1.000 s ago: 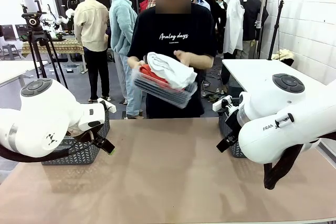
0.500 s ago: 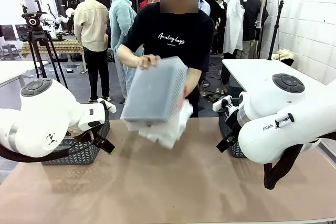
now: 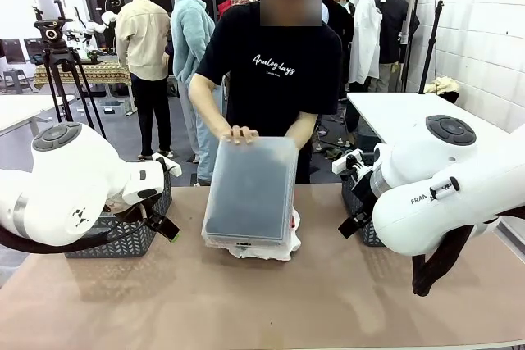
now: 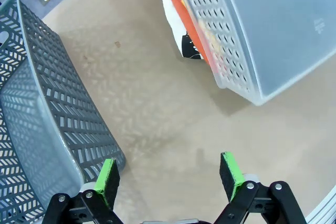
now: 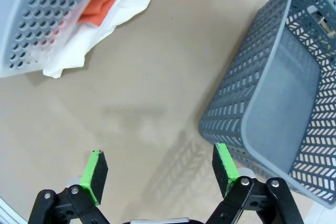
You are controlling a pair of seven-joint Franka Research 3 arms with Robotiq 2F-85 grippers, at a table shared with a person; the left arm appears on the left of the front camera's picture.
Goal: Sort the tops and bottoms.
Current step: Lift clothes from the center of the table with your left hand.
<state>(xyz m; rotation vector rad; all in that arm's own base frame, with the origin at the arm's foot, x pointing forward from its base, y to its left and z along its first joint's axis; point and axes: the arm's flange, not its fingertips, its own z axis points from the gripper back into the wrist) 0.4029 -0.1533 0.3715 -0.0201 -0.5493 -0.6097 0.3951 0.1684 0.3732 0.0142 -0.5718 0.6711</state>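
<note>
Where front shows white tops, wrists reveal an orange top.

Table covered by one fixed and two wrist cameras.
The front view is taken from the robot's side, facing the person at 12 o'clock. The wrist views are taken close above the tabletop, down along the left gripper and the right gripper. The upturned bin is shared by all: 1 o'clock in the left view, 10 o'clock in the right.
</note>
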